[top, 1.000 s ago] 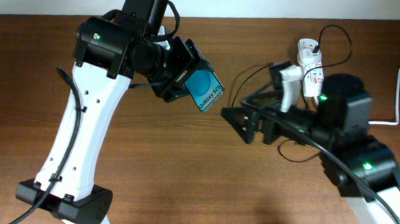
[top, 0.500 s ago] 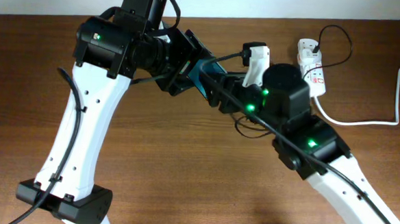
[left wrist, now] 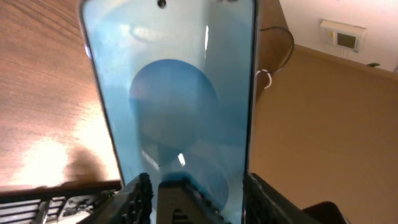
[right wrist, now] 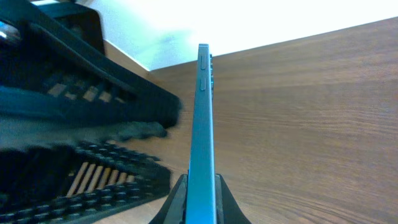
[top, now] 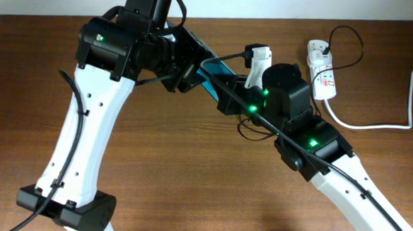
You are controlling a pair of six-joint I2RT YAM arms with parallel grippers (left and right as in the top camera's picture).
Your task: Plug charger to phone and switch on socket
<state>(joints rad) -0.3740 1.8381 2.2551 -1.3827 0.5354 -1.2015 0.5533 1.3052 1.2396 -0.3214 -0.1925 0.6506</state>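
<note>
1. Most of the phone [left wrist: 174,93] is hidden in the overhead view; only a cyan sliver [top: 208,76] shows between the two arms; its lower end is cut off in both wrist views.
2. Right tool [top: 225,92] is crowded against the left arm overhead; in its own wrist view, dark shapes flank the phone's edge at the bottom of frame; it is pressed together; the charger's connector tip cannot be made out.
3. Left tool [left wrist: 196,190] is partly open and letting go of the phone's lower end; the phone is held up above the surface [top: 189,171].
4. Surface is dark brown wood grain; a pale wall [top: 304,7] runs behind its far edge; the left wrist view shows a tan floor [left wrist: 323,124] and a small pale wall plate [left wrist: 341,38].
5. Socket [top: 321,70] lies at the far right of the surface, well apart from the phone; the charger [top: 328,45] has its black plug at the socket's far end, with thin cable looping beside it; a thick white cord [top: 376,126] runs off to the right.
6. Phone screen is bright cyan-blue with a darker round shape and glare streaks; edge-on in the right wrist view it is thin, with side buttons near the top.
</note>
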